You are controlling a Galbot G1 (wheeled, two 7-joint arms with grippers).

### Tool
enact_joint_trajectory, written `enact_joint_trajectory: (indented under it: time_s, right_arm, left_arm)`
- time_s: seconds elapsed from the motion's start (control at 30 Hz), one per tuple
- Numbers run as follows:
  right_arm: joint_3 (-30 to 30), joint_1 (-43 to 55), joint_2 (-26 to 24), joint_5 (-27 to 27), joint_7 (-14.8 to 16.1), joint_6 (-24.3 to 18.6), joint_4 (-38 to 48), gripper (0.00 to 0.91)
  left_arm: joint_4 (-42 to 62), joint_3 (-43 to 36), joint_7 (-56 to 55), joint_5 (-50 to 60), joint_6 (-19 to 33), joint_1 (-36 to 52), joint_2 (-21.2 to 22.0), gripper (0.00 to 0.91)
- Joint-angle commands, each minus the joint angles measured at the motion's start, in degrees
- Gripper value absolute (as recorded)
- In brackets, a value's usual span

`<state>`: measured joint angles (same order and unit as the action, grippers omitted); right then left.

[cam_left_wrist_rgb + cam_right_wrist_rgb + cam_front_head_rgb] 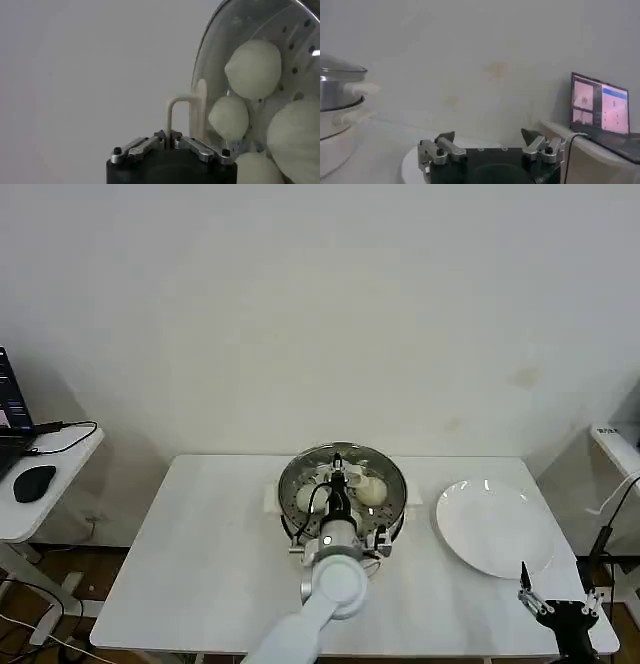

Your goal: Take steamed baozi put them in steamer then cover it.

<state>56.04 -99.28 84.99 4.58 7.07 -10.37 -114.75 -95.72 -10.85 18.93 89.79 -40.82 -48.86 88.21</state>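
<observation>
The left gripper (337,474) is gripping the cover's (343,477) handle in clenched jaws, seating it on the steamer (290,529) over the baozi (253,68). Next: releasing and lifting clear. The right gripper (489,143) is waiting with jaws released beside the plate (494,527).

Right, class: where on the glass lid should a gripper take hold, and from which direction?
Grip the lid by the pale bar handle at its centre, coming in level from the front. The handle stands up from the glass, so fingers can close across it; the left gripper is shut on it now.
</observation>
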Motion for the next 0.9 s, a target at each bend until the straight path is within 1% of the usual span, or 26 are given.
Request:
enact_joint_trajectory:
  time_s: [0.03, 0.53, 0.9]
  right_arm:
    - [-0.2, 0.0, 0.1, -0.1, 0.0, 0.0, -0.1, 0.907]
    - [-0.7, 0.0, 0.2, -0.5, 0.0, -0.1, -0.1, 0.907]
    - [-0.7, -0.1, 0.3, -0.6, 0.0, -0.2, 0.0, 0.907]
  left_arm:
    - [-0.4, 0.0, 0.0, 0.0, 0.1, -0.3, -0.1, 0.907]
    - [-3.9, -0.7, -0.1, -0.8, 0.4, -1.2, -0.9, 0.907]
    - [-8.5, -1.6, -0.1, -3.0, 0.6, -2.1, -3.2, 0.907]
